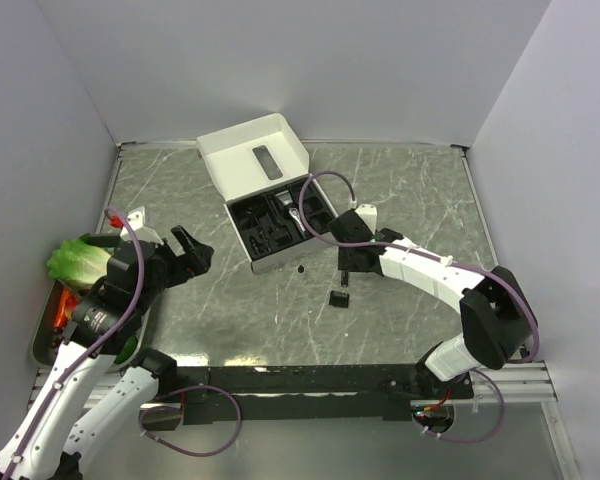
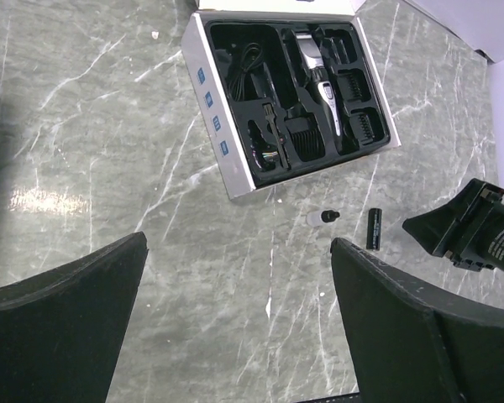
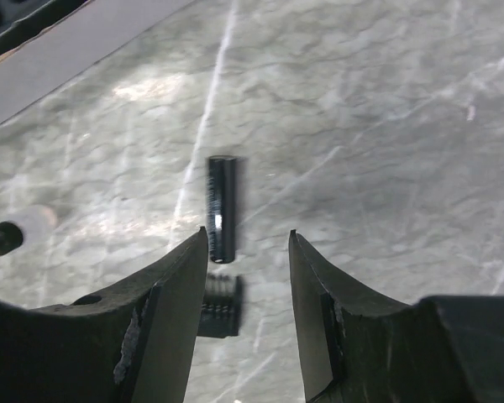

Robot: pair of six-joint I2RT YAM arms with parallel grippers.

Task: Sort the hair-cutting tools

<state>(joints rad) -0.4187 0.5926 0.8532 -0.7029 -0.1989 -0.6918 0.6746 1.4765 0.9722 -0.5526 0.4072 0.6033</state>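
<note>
Top external view: kit box open, three small parts loose on the bench

White box [image 2: 212, 101] lies open. Its black insert holds the clipper [image 2: 319, 75], a coiled cord [image 2: 248, 60] and several combs [image 2: 355, 86]. A tray [image 1: 42, 340] at the left edge carries lettuce [image 1: 78, 262] and something orange, mostly hidden by the left arm. On the bench [image 1: 410, 190], near the box, lie a tiny bottle [image 2: 323, 217] and a short black rod [image 3: 221, 206]. A ribbed dark piece in front of the rod is too dim to name. Right jaws are spread, tips flanking the rod's near end, no contact visible. Left jaws hang wide apart, holding nothing.
</note>
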